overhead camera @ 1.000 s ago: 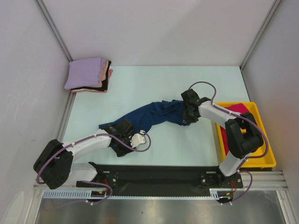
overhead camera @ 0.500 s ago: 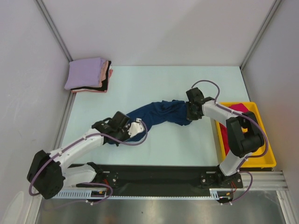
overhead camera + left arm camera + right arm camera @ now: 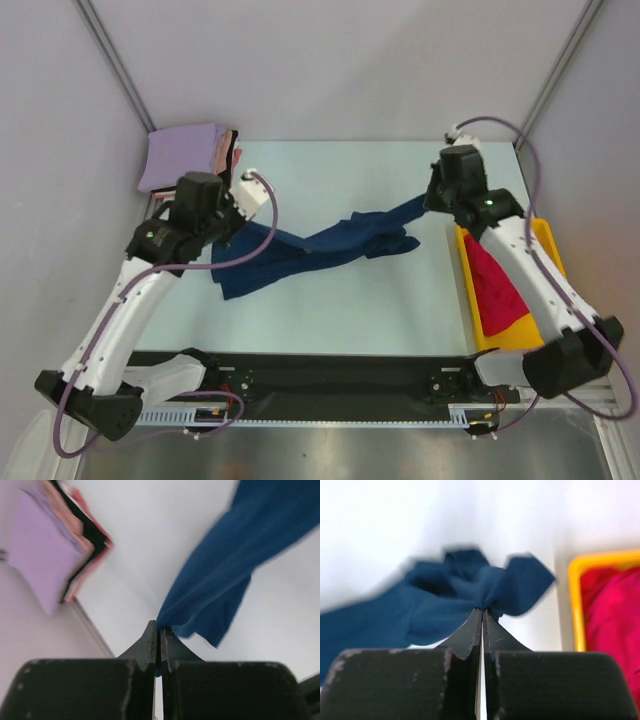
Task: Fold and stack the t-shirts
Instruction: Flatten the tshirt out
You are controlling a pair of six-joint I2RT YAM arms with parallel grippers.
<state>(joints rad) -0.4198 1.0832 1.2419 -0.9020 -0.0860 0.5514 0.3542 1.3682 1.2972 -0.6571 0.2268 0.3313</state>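
A navy blue t-shirt (image 3: 330,243) hangs stretched between my two grippers above the table. My left gripper (image 3: 232,226) is shut on its left end, seen in the left wrist view (image 3: 159,626) with the navy cloth (image 3: 225,575) trailing away. My right gripper (image 3: 432,200) is shut on its right end, seen in the right wrist view (image 3: 482,611) with bunched navy cloth (image 3: 445,600). A folded stack with a lavender shirt (image 3: 180,155) on top lies at the back left; pink, black and red layers show under it (image 3: 85,535). A crimson shirt (image 3: 492,280) lies in the tray.
A yellow plastic tray (image 3: 545,240) stands at the right edge of the table, also in the right wrist view (image 3: 577,600). White walls with metal corner posts enclose the table. A black base rail (image 3: 330,375) runs along the near edge.
Both arms have lifted and swung apart toward the back, raising the navy shirt off the table and stretching it between them. The left gripper moved from front centre to back left.
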